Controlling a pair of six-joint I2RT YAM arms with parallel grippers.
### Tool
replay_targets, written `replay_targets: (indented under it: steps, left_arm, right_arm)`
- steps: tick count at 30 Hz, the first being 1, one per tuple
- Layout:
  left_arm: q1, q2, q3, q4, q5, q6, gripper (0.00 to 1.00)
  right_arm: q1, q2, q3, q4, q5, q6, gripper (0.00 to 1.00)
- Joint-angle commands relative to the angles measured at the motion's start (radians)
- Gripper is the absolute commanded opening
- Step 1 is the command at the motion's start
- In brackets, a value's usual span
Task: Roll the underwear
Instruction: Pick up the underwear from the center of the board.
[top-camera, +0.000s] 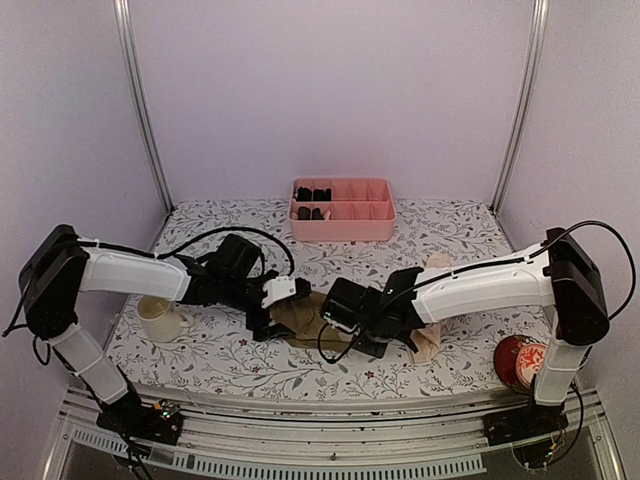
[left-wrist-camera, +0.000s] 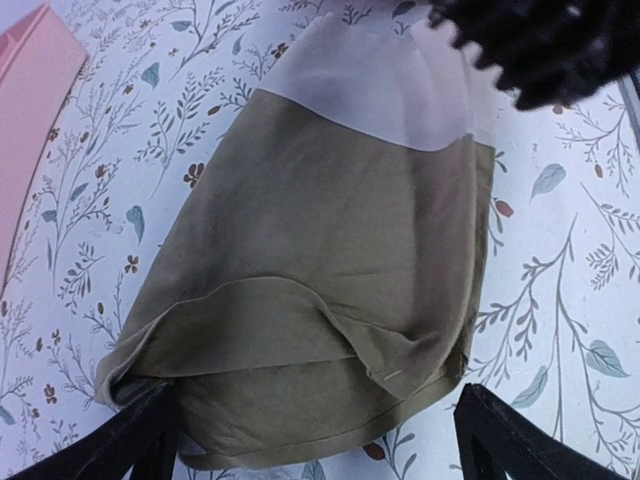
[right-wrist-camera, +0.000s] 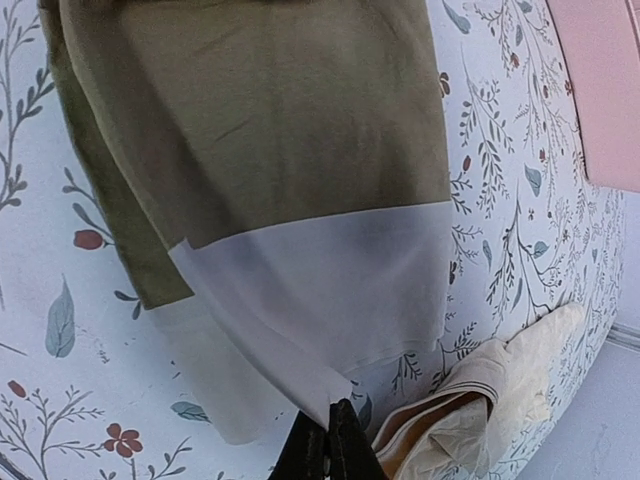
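The olive-brown underwear (left-wrist-camera: 320, 270) lies flat on the floral table, its cream-white part (right-wrist-camera: 330, 290) toward my right arm. My right gripper (right-wrist-camera: 329, 428) is shut on a corner of that cream-white part and lifts it slightly. My left gripper (left-wrist-camera: 315, 455) is open, with its black fingers (left-wrist-camera: 135, 440) standing on either side of the olive hem at the opposite end. From above, the garment (top-camera: 300, 322) shows between the left gripper (top-camera: 268, 322) and the right gripper (top-camera: 337, 318). The pale peach underwear (right-wrist-camera: 500, 395) lies crumpled just beside it, partly under the right arm (top-camera: 432, 342).
A pink compartment tray (top-camera: 341, 225) holding small black bundles stands at the back centre. A cream cup (top-camera: 160, 318) sits at the left by the left arm. A red round object (top-camera: 518, 362) sits at the front right near the right arm's base.
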Motion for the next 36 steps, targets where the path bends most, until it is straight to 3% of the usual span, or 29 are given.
replay_targets:
  steps: [1,7,13,15,20,25,30,36]
  left_arm:
    - [-0.043,-0.015,-0.022,-0.005,0.04,0.06,0.97]
    - [-0.093,-0.045,-0.063,-0.022,0.088,0.125,0.87]
    - [-0.119,-0.094,-0.107,-0.006,0.109,0.173,0.65]
    - [-0.12,-0.094,-0.111,0.027,0.063,0.147,0.66]
    - [-0.083,-0.113,-0.112,0.134,-0.006,0.059,0.78]
    - [-0.081,-0.082,-0.104,0.182,-0.048,0.031,0.8]
    - [-0.081,-0.035,-0.063,0.084,0.059,0.068,0.81]
    - [-0.081,0.012,-0.041,0.08,0.02,0.065,0.81]
  right_arm:
    - [-0.011,-0.038,0.007,-0.011,0.071,0.006,0.03]
    - [-0.014,-0.065,0.003,0.012,0.067,-0.017,0.03]
    - [-0.037,-0.056,0.025,0.022,0.08,-0.016,0.03]
    - [-0.047,-0.056,0.032,0.026,0.084,-0.017,0.03]
    - [-0.055,-0.067,0.034,0.045,0.082,-0.028,0.03]
    - [-0.055,-0.074,0.014,0.061,0.068,-0.027,0.03]
    - [-0.054,-0.074,0.001,0.066,0.067,-0.021,0.03]
    - [-0.055,-0.077,-0.009,0.074,0.069,-0.019,0.03]
